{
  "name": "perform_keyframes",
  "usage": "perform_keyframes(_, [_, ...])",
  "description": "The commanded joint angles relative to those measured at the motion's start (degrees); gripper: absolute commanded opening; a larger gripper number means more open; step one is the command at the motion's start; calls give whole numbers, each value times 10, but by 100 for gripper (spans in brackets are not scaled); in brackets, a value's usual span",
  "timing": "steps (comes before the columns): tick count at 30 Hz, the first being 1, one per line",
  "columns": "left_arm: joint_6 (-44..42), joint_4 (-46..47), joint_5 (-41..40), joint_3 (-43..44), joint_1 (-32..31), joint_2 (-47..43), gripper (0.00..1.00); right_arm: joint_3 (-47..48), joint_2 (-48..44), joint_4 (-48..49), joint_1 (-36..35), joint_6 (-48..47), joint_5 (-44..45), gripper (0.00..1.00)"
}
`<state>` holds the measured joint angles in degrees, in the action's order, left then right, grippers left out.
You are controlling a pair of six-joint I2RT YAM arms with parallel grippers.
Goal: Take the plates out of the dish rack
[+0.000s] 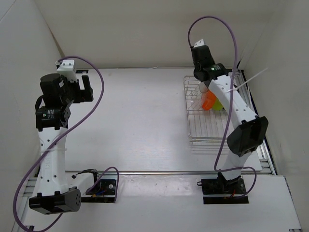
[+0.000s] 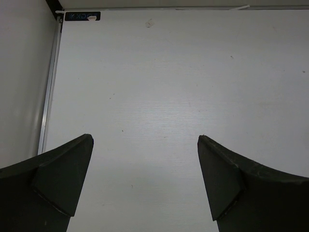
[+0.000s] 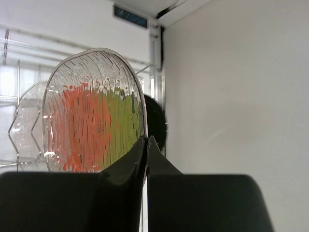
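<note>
My right gripper (image 3: 146,145) is clamped on the clear plate (image 3: 91,111). In the right wrist view its two dark fingers (image 3: 128,164) meet at the lower centre of the frame, with the plate's lower right rim pinched between them. The plate stands on edge and fills the left half of that view. I cannot tell whether its bottom edge rests on the bars or hangs free of them. Orange and lime colour show through its ribbed face, and the black plate (image 3: 155,121) peeks out just behind its right rim, also on edge. From the top camera, the dish rack (image 1: 207,140) sits at the right side of the table (image 1: 140,121), close to the right wall. The right arm reaches over the rack's far end, where the orange plate (image 1: 208,101) and the lime green plate (image 1: 218,104) stand side by side just beneath the wrist. The near part of the rack shows only bare bars. My left gripper (image 2: 145,140) is spread wide and holds nothing. In its wrist view the two fingers sit in the lower corners with plain white tabletop between them. In the top view that arm is raised at the left of the frame, well apart from the rack.
</note>
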<state>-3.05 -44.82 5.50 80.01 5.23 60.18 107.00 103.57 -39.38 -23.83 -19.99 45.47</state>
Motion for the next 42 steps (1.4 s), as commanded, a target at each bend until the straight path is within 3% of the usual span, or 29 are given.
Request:
perform_keyframes(1, [-3, 2, 28, 31, -1, 19, 100, 16, -61, 40, -5, -20, 40, 0])
perform_keyframes(7, [32, 23, 122, 72, -26, 85, 100, 22, -115, -8, -5, 52, -31, 0])
perform_keyframes(13, [88, 53, 235, 115, -110, 178, 100, -40, -194, -50, -5, 145, -292, 0])
perform_keyframes(19, [83, 67, 322, 200, -240, 301, 100, -105, -258, -39, 15, 168, -455, 0])
perform_keyframes(27, [113, 73, 299, 355, -345, 445, 99, -122, -247, -39, 15, 174, -482, 0])
perform_keyframes(36, [113, 62, 282, 383, -372, 485, 91, -102, -247, -33, 15, 179, -482, 0])
perform_keyframes(40, [113, 62, 268, 378, -372, 485, 84, -96, -247, -33, 15, 179, -477, 0])
perform_keyframes(42, [107, 62, 268, 372, -372, 485, 69, -96, -247, -33, 15, 179, -477, 0])
